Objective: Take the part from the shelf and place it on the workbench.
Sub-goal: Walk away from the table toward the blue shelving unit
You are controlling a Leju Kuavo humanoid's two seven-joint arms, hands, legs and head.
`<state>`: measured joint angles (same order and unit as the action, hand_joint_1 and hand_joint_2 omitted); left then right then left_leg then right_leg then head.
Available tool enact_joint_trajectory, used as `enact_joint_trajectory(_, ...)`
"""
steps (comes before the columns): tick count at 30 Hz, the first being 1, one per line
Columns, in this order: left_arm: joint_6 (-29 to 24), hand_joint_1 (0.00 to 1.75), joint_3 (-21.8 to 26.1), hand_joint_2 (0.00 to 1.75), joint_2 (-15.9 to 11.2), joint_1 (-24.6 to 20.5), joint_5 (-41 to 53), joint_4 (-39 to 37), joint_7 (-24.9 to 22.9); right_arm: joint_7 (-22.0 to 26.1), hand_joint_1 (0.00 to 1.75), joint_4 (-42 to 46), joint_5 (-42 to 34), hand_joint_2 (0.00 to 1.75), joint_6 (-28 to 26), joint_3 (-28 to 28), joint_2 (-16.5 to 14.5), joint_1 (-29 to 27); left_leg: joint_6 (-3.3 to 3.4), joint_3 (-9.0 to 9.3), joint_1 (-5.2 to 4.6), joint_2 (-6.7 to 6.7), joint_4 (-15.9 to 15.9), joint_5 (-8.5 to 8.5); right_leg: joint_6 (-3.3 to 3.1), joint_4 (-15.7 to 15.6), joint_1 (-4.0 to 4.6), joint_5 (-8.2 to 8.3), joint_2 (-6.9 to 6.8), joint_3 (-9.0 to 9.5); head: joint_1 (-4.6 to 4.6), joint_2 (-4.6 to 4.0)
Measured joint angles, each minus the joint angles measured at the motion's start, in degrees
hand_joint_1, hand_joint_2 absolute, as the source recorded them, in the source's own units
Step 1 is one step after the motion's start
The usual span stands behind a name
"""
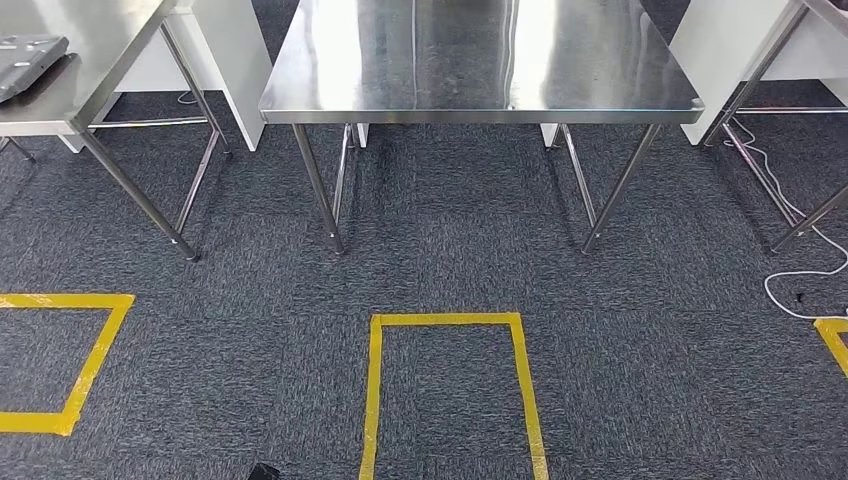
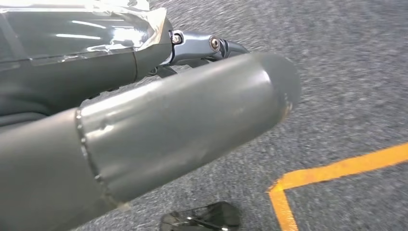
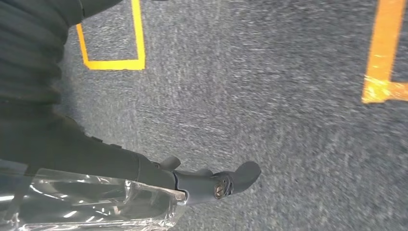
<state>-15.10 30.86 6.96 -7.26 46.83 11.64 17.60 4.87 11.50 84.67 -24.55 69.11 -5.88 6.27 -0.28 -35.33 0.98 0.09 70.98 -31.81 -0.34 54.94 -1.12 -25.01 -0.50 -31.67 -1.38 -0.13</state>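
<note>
A steel workbench (image 1: 480,60) stands straight ahead, its top bare and shiny. On a second steel table (image 1: 95,40) at the far left lies a flat grey part (image 1: 28,58), partly cut off by the picture's edge. My left hand (image 2: 192,96) hangs over the carpet with its thick grey thumb and a darker finger (image 2: 214,44) stretched out and nothing in them. Over the carpet too hangs my right hand (image 3: 211,183), its dark fingers (image 3: 240,174) straight and holding nothing.
A yellow tape rectangle (image 1: 450,390) marks the dark carpet in front of the workbench, with others at the left (image 1: 70,360) and right (image 1: 835,340). A white cable (image 1: 800,280) trails on the floor by a third table's legs (image 1: 770,190) at the right.
</note>
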Motion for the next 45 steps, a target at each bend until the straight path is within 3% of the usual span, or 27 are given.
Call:
enact_joint_trajectory(2,-0.02,0.0,0.0,0.0,-0.03,-0.08,0.01,0.02,0.01,-0.01,0.0,0.0,0.0,1.75,0.0,0.0,-0.03,-0.03,0.35,6.61,0.06,-0.1,-8.62,1.53,0.6,0.74,0.12,0.76,0.01,-1.35,0.01,0.0)
enact_joint_trajectory(4,-0.03,0.0,-0.01,0.0,-0.04,-0.18,0.06,0.03,0.0,-0.03,0.0,0.0,0.0,1.75,0.0,0.0,-0.03,0.02,0.75,10.39,-0.18,-0.24,-14.51,0.77,1.44,1.3,0.3,1.56,-0.1,-2.2,0.03,0.0)
enact_joint_trajectory(7,-0.03,0.0,-0.01,0.0,0.09,-0.18,0.14,0.0,-0.09,-0.13,0.0,0.0,-0.01,1.75,0.01,0.0,0.04,0.01,1.94,9.59,-0.34,-0.03,-15.79,1.26,2.57,1.79,0.4,2.11,-0.19,-3.23,0.04,0.0)
enact_joint_trajectory(8,-0.03,0.0,-0.01,0.0,0.14,-0.18,0.14,-0.01,-0.13,-0.15,0.0,0.0,-0.02,1.75,0.01,0.0,0.09,-0.03,2.61,8.86,-0.32,0.13,-15.9,1.93,2.54,2.92,0.41,0.82,-0.1,-3.92,0.17,0.0)
enact_joint_trajectory(10,-0.04,0.0,0.01,0.0,0.17,-0.19,0.14,0.0,-0.17,-0.18,0.0,-0.01,-0.02,1.75,0.0,0.0,0.1,-0.07,3.52,7.19,-0.43,0.4,-16.01,3.36,2.04,8.44,0.3,-4.1,0.09,-5.98,0.36,0.0)
enact_joint_trajectory(12,-0.05,0.0,0.01,0.0,0.16,-0.18,0.14,-0.01,-0.18,-0.19,0.0,-0.02,-0.02,1.75,0.0,0.0,0.05,-0.06,3.72,5.46,-0.59,0.55,-15.94,4.81,2.19,15.99,0.21,-8.05,0.17,-7.63,0.48,0.0)
enact_joint_trajectory(13,-0.04,0.0,0.01,0.0,0.17,-0.18,0.14,-0.01,-0.18,-0.19,0.0,-0.01,-0.02,1.75,0.0,0.0,0.07,-0.06,3.64,4.53,-0.64,0.63,-15.88,5.54,2.72,18.29,0.18,-8.2,0.19,-7.49,0.48,0.0)
enact_joint_trajectory(14,-0.04,0.0,0.0,0.0,0.19,-0.17,0.14,-0.02,-0.18,-0.2,0.0,-0.01,-0.03,1.75,0.0,0.0,0.11,-0.05,3.52,3.61,-0.67,0.69,-15.79,6.22,3.37,18.63,0.17,-7.29,0.21,-6.37,0.48,0.0)
enact_joint_trajectory(16,-0.03,0.0,0.0,0.0,0.21,-0.21,0.15,-0.01,-0.2,-0.22,0.0,-0.01,-0.04,1.75,0.0,-0.01,0.21,0.01,3.12,2.06,-0.69,0.73,-15.38,7.44,4.22,13.04,0.11,-4.77,0.22,-0.99,0.48,0.0)
enact_joint_trajectory(18,-0.03,0.0,0.0,0.0,0.22,-0.28,0.26,0.01,-0.31,-0.26,0.0,-0.01,-0.09,1.75,0.0,-0.03,0.27,0.21,2.54,1.03,-0.9,0.71,-14.69,8.41,3.68,3.74,0.3,-5.06,0.32,5.61,0.41,0.0)
enact_joint_trajectory(20,-0.02,0.0,0.0,0.0,0.22,-0.4,0.41,0.03,-0.48,-0.27,0.0,-0.02,-0.21,1.75,0.01,-0.04,0.28,0.36,1.91,0.48,-1.02,0.72,-14.36,9.37,2.68,-0.76,0.68,-6.09,0.48,7.98,0.19,0.0)
enact_joint_trajectory(22,-0.01,0.0,0.0,0.0,0.2,-0.44,0.47,0.02,-0.62,-0.26,0.0,-0.03,-0.34,1.75,0.02,-0.04,0.25,0.31,1.24,0.01,-0.82,0.59,-14.17,9.73,1.57,-0.73,0.44,-5.41,0.38,6.9,0.05,0.0)
enact_joint_trajectory(23,0.0,0.0,0.0,0.0,0.19,-0.41,0.47,0.01,-0.68,-0.26,0.0,-0.04,-0.39,1.75,0.03,-0.04,0.24,0.3,0.92,-0.49,-0.67,0.46,-13.33,8.5,0.81,-0.68,0.23,-4.84,0.25,6.35,0.0,0.0)
enact_joint_trajectory(26,0.05,0.0,-0.01,0.0,0.17,-0.36,0.48,0.01,-0.74,-0.26,0.0,-0.04,-0.49,1.75,0.08,-0.02,0.32,0.24,0.11,-2.94,-0.29,0.11,-4.64,-0.28,-0.75,-0.63,0.05,-2.71,-0.03,4.0,-0.31,0.0)
enact_joint_trajectory(27,0.08,0.0,-0.02,0.0,0.17,-0.36,0.49,0.01,-0.73,-0.26,0.0,-0.04,-0.52,1.75,0.13,-0.03,0.34,0.22,-0.12,-3.52,-0.22,0.06,-0.96,-2.27,-0.79,-0.57,0.14,-2.01,-0.05,3.14,-0.37,0.0)
enact_joint_trajectory(28,0.1,0.0,-0.02,0.0,0.16,-0.37,0.51,0.01,-0.72,-0.27,0.0,-0.04,-0.58,1.75,0.18,-0.03,0.35,0.21,-0.3,-3.53,-0.16,0.04,1.56,-2.64,-0.7,-0.43,0.19,-1.33,-0.06,2.27,-0.36,0.0)
enact_joint_trajectory(30,0.16,0.0,-0.03,0.0,0.12,-0.39,0.56,0.01,-0.71,-0.27,0.0,-0.05,-0.7,1.75,0.27,-0.03,0.32,0.12,-0.42,-1.07,0.01,0.04,1.21,0.02,-0.34,0.08,0.2,-0.17,-0.04,0.53,-0.38,0.0)
enact_joint_trajectory(32,0.27,0.0,-0.04,0.0,0.09,-0.53,0.58,0.02,-0.72,-0.27,0.0,-0.06,-0.78,1.75,0.32,-0.02,0.28,0.02,-0.22,4.72,0.13,0.02,-6.14,2.14,0.16,0.95,0.28,0.63,-0.02,-1.12,-0.43,0.0)
enact_joint_trajectory(34,0.35,0.0,-0.04,0.0,0.08,-0.74,0.58,0.03,-0.72,-0.26,0.0,-0.06,-0.83,1.75,0.33,-0.02,0.27,0.03,0.3,9.16,-0.02,-0.12,-13.14,1.33,0.89,1.7,0.46,1.33,-0.08,-2.22,-0.37,0.0)
enact_joint_trajectory(35,0.37,0.0,-0.04,0.0,0.08,-0.79,0.61,0.03,-0.71,-0.26,0.0,-0.07,-0.87,1.75,0.33,-0.02,0.27,0.06,0.68,9.73,-0.25,-0.18,-14.68,0.69,1.32,1.81,0.53,1.69,-0.15,-2.5,-0.33,0.0)
enact_joint_trajectory(37,0.24,0.0,-0.08,0.0,0.11,-0.74,0.74,0.03,-0.62,-0.26,0.0,-0.07,-0.98,1.75,0.33,-0.02,0.3,0.03,1.8,9.1,-0.49,-0.09,-15.29,1.05,2.12,1.82,0.54,2.22,-0.24,-2.91,-0.3,0.0)
enact_joint_trajectory(38,0.13,0.0,-0.13,0.0,0.15,-0.72,0.85,0.03,-0.54,-0.26,0.0,-0.07,-1.06,1.75,0.33,-0.02,0.34,-0.01,2.46,8.68,-0.5,0.01,-15.46,1.55,2.25,2.41,0.52,1.6,-0.17,-3.37,-0.3,0.0)
enact_joint_trajectory(40,-0.07,0.0,-0.26,0.0,0.13,-0.75,1.0,0.04,-0.36,-0.26,0.0,-0.08,-1.17,1.75,0.33,-0.02,0.35,-0.07,3.47,7.64,-0.39,0.32,-15.7,2.84,1.95,6.94,0.36,-2.38,0.02,-5.25,-0.02,0.0)
enact_joint_trajectory(42,-0.09,0.0,-0.35,0.0,0.05,-0.74,1.05,0.04,-0.24,-0.26,0.0,-0.09,-1.22,1.75,0.33,-0.02,0.32,-0.1,3.71,6.25,-0.47,0.45,-15.64,3.96,1.9,14.6,0.22,-7.02,0.15,-7.58,0.28,0.0)
enact_joint_trajectory(43,-0.09,0.0,-0.38,0.0,0.05,-0.71,1.07,0.03,-0.2,-0.26,0.0,-0.09,-1.22,1.75,0.33,-0.02,0.34,-0.12,3.62,5.58,-0.49,0.5,-15.59,4.46,2.25,17.64,0.18,-7.98,0.17,-8.16,0.27,0.0)
enact_joint_trajectory(44,-0.08,0.0,-0.4,0.0,0.08,-0.68,1.08,0.03,-0.19,-0.26,0.0,-0.09,-1.22,1.75,0.33,-0.02,0.37,-0.14,3.48,4.97,-0.5,0.54,-15.53,4.92,2.81,18.73,0.16,-7.66,0.19,-7.73,0.29,0.0)
enact_joint_trajectory(45,-0.08,0.0,-0.42,0.0,0.1,-0.65,1.08,0.03,-0.17,-0.26,0.0,-0.09,-1.21,1.75,0.33,-0.02,0.43,-0.16,3.3,4.46,-0.48,0.58,-15.47,5.32,3.39,17.57,0.13,-6.61,0.2,-6.12,0.31,0.0)
